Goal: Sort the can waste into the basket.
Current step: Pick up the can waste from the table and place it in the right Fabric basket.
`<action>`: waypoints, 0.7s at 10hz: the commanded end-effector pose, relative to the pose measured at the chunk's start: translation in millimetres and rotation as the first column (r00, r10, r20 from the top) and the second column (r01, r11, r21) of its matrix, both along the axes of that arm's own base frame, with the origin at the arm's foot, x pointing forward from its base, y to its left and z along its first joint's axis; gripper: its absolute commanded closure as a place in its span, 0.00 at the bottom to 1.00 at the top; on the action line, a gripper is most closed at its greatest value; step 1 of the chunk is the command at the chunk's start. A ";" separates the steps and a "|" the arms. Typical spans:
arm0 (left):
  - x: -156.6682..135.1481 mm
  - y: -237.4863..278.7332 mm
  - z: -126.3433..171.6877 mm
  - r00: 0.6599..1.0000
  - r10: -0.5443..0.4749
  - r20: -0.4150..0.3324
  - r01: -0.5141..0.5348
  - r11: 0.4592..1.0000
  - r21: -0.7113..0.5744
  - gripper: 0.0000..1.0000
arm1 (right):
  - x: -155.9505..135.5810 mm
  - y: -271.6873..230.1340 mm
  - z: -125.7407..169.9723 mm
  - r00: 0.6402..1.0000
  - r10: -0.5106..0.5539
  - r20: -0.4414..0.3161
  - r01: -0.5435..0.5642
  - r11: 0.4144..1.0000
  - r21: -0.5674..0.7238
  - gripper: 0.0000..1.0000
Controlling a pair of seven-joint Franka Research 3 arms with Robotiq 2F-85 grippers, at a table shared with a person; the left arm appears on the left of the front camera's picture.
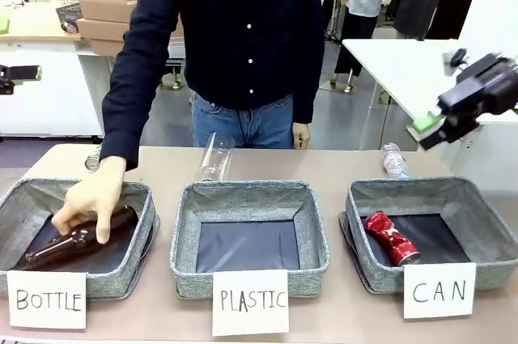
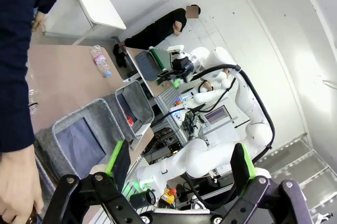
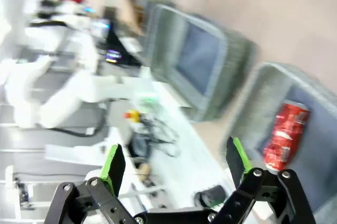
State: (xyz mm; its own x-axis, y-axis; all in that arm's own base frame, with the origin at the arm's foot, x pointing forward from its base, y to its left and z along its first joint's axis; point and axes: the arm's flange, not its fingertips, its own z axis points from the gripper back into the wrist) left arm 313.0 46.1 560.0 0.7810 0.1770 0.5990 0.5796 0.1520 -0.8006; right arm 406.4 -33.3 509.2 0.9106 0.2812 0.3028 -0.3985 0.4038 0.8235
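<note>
three white handwritten cards stand along the table's near edge, each against a grey woven bin: the bottle card [image 1: 47,299] by the near left corner, the plastic card [image 1: 251,302] in the middle, the can card [image 1: 439,290] toward the near right corner. behind the can card, the can basket [image 1: 413,190] holds the crushed red can [image 1: 391,237], which lies slantwise on the dark floor near the basket's left wall. the right end effector [image 1: 429,131] hangs in the air over the table's right edge, above the basket's far right corner, with its fingers spread and empty. the left end effector [image 2: 181,147] is also spread wide and holds nothing. a person's hand [image 1: 93,198] rests on a brown glass bottle [image 1: 73,243] inside the bottle bin [image 1: 16,198]. a clear plastic cup [image 1: 215,158] lies near the table's far edge behind the plastic bin [image 1: 251,194]. a plastic bottle [image 1: 394,162] lies behind the can basket.
</note>
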 end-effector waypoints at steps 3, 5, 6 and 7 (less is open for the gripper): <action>1.6 -1.8 1.7 1.000 -0.004 0.025 0.004 1.000 -0.023 0.00 | 5.9 -28.1 -8.3 0.948 -0.224 -0.225 0.313 0.539 0.782 0.00; 1.6 -1.8 1.7 1.000 -0.004 0.025 0.004 1.000 -0.023 0.00 | -8.0 -27.8 10.8 0.998 -0.017 -0.056 0.035 0.946 0.323 0.00; 1.6 -1.8 1.7 1.000 -0.004 0.025 0.004 1.000 -0.023 0.00 | -8.0 -27.8 10.8 0.998 -0.017 -0.056 0.035 0.946 0.323 0.00; 1.6 -1.8 1.7 1.000 -0.004 0.025 0.004 1.000 -0.023 0.00 | -8.0 -27.8 10.8 0.998 -0.017 -0.056 0.035 0.946 0.323 0.00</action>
